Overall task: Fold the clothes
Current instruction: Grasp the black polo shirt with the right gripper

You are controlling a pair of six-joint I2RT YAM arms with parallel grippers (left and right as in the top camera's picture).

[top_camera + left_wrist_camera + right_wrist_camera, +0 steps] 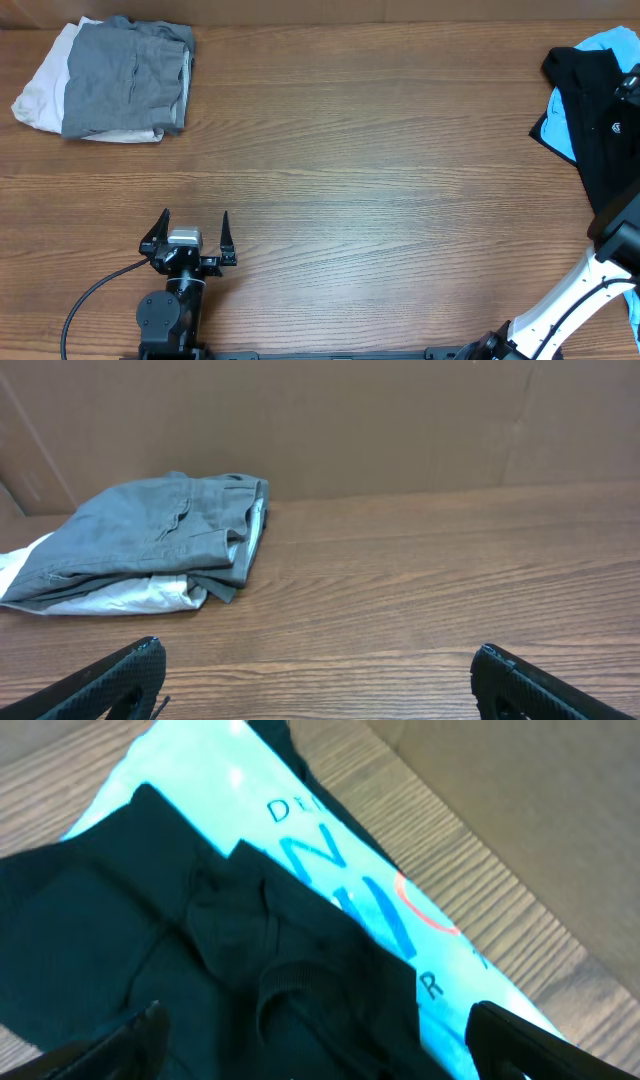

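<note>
- The left claw is held up near the front edge of the surface. Its jaws are spread wide and hold nothing, and a dark cable trails from its arm.
- In the left wrist view the same claw points across bare wood toward the folded pile, well apart from it.
- That pile lies in the far left corner. A grey garment is folded on top of a white garment, which sticks out to the left and at the front.
- A brown wall stands just behind the pile.
- The black shirt lies crumpled at the right edge, with a small white logo showing. It lies over a light blue garment that peeks out at the top and left.
- The right claw is released, with its jaws wide apart over the black shirt and gripping nothing. Whether it touches the fabric cannot be told.
- The light blue garment carries blue lettering and a thin red curve.
</note>
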